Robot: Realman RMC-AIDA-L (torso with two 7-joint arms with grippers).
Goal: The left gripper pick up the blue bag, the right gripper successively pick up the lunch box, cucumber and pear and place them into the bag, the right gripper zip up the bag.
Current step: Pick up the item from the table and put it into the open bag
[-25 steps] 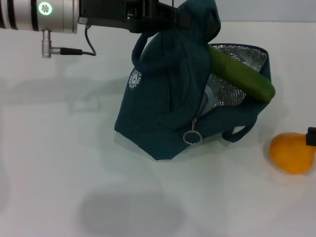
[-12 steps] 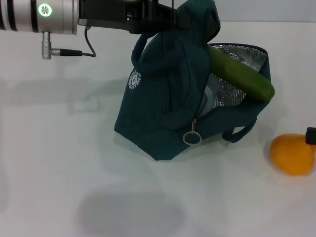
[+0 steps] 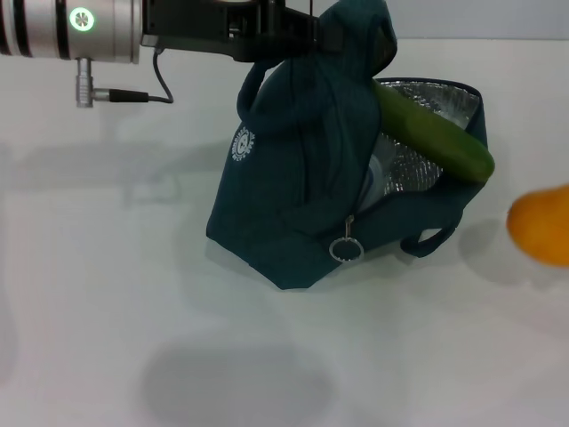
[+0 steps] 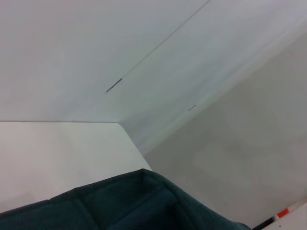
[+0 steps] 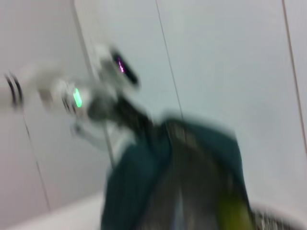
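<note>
The blue bag (image 3: 293,178) stands on the white table, and my left gripper (image 3: 307,37) is shut on its raised top fabric and holds it up. The bag's mouth gapes to the right and shows the foil lining. The cucumber (image 3: 436,133) lies slanted across the opening, its lower end sticking out past the rim. A clear corner of the lunch box (image 3: 373,178) shows inside. The pear (image 3: 542,227) hangs above the table at the right edge, with its shadow below it. My right gripper is out of view. The bag's fabric (image 4: 144,201) also shows in the left wrist view.
The ring zipper pull (image 3: 345,247) hangs at the bag's front, with a loop handle (image 3: 436,238) lying to its right. A cable (image 3: 133,92) hangs from the left arm's silver cylinder (image 3: 71,27). The blurred right wrist view shows the bag (image 5: 192,177) and the left arm.
The pear has risen off the table and moved up and to the right, partly out of frame. The black tip beside it is gone from view. Bag, cucumber and left gripper stay still.
</note>
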